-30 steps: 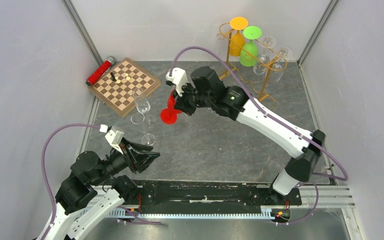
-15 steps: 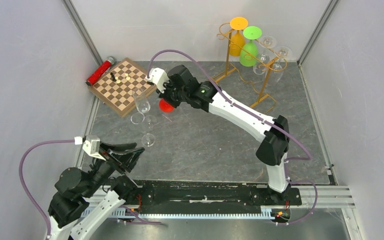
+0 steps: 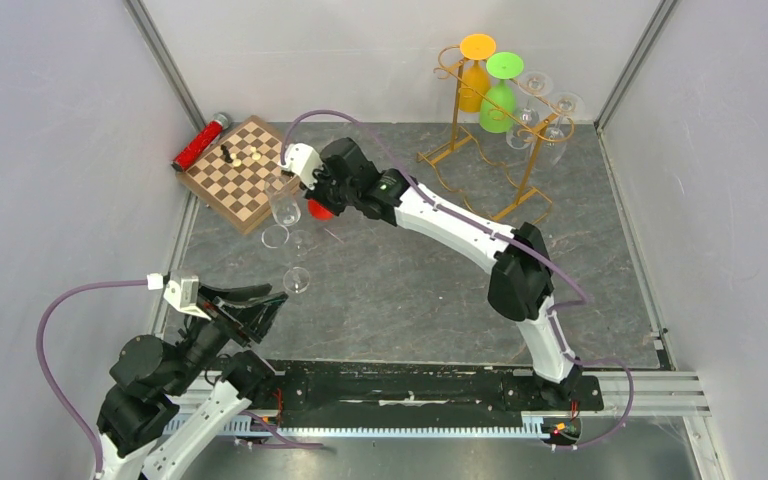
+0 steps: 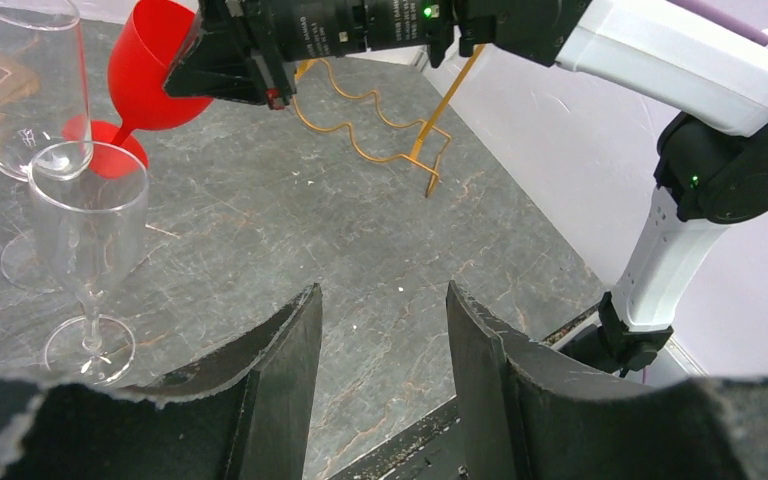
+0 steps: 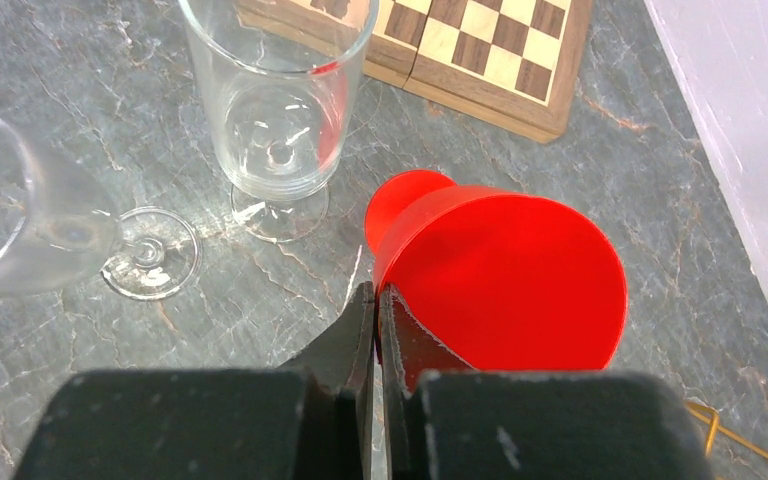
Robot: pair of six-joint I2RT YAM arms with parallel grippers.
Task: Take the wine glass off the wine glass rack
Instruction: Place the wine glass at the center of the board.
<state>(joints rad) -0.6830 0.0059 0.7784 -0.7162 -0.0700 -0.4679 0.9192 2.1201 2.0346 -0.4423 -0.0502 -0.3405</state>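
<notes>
My left claw (image 4: 382, 290) hangs high over the near left corner of the desk (image 3: 410, 290), its jaws about half apart with nothing between them. At the far left corner a red cylinder (image 3: 200, 143) lies against the wall, touching the edge of a wooden chessboard (image 3: 250, 170) that carries a few small pieces. Just in front of the board stand clear glasses: a stemmed one (image 4: 88, 225) nearest my left claw and a taller one (image 4: 25, 90) behind it, both upright.

Just right of these is the red wine glass (image 5: 505, 270), off the rack and well apart from it. My right claw (image 5: 375, 295) is pinched tight on the rim of its bowl, one finger inside the cup. The glass leans, with its foot down near the desk beside the clear glasses; I cannot tell whether the foot touches.

At the far right corner stands the gold wine glass rack (image 3: 531, 172). An orange glass (image 3: 476, 75), a green glass (image 3: 500, 95) and some clear glasses (image 3: 545, 110) hang upside down from its hooks.
</notes>
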